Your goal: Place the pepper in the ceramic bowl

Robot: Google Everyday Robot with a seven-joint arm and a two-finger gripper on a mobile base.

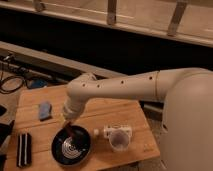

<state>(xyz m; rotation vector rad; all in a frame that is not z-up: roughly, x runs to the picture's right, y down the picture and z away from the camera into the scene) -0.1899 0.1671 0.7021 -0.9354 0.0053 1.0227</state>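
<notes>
The ceramic bowl (71, 146) is black with pale rings and sits near the front left of the wooden table (116, 111). My gripper (69, 127) hangs from the white arm, just over the bowl's far rim. It is shut on the small dark red pepper (70, 132), which points down into the bowl's far edge. I cannot tell whether the pepper touches the bowl.
A blue cloth-like lump (45, 110) lies at the table's left. A translucent white cup (118, 139) stands right of the bowl. A black oblong object (23, 149) lies at the front left edge. Cables lie on the floor at the left.
</notes>
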